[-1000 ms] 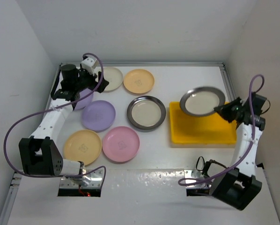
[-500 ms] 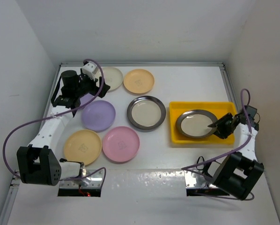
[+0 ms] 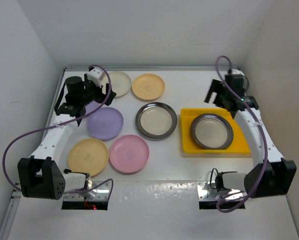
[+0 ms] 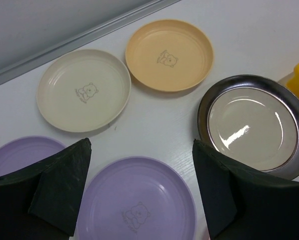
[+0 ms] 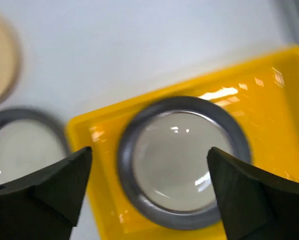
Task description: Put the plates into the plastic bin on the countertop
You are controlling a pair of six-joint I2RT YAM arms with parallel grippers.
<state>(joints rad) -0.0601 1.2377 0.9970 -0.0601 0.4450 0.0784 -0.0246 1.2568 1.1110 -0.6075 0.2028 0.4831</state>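
Observation:
One steel plate (image 3: 212, 131) (image 5: 182, 160) lies flat in the yellow plastic bin (image 3: 239, 147) (image 5: 97, 150). My right gripper (image 3: 215, 96) (image 5: 149, 152) hangs open above it, holding nothing. A second steel plate (image 3: 156, 120) (image 4: 253, 125) rests on the countertop (image 3: 189, 85), left of the bin. My left gripper (image 3: 84, 102) (image 4: 141, 150) is open over a lilac plate (image 3: 105, 123) (image 4: 137, 202). Another lilac plate (image 4: 19, 155) is partly hidden under its left finger. Cream (image 3: 118, 83), orange-yellow (image 3: 148, 86) (image 3: 88, 156) and pink (image 3: 129, 153) plates lie around.
White walls close in the countertop at the back and both sides, with a thin metal edge (image 3: 189, 68) along the back. Purple cables loop off both arms. The arm bases (image 3: 39, 175) (image 3: 267, 182) stand at the near edge.
My right gripper lowered the steel plate into the bin, let go, opened wide and drew up toward the back. My left gripper barely shifted and opened a little more.

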